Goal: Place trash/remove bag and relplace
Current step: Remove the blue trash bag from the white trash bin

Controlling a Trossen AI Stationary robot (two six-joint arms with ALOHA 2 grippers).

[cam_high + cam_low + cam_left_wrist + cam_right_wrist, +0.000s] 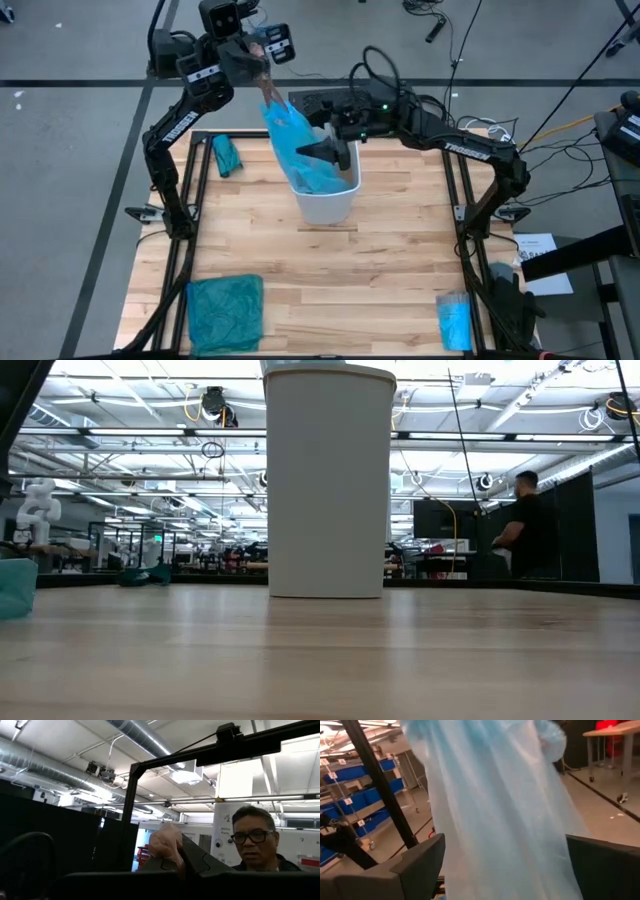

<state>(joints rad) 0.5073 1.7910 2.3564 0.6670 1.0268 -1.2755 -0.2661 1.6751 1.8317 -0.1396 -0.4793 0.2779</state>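
Bag: the bag (300,150) hangs half out of the white bin (330,205), mid-table.
Left gripper (268,88): raised above the far edge, pinching the bag's top.
Right gripper (335,152): at the bin's rim, fingers spread, bag between them.

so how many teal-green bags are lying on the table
2. One folded teal-green bag lies at the table's near left corner; a smaller bunched one sits at the far left edge. The lighter blue bag being lifted from the white bin isn't counted.
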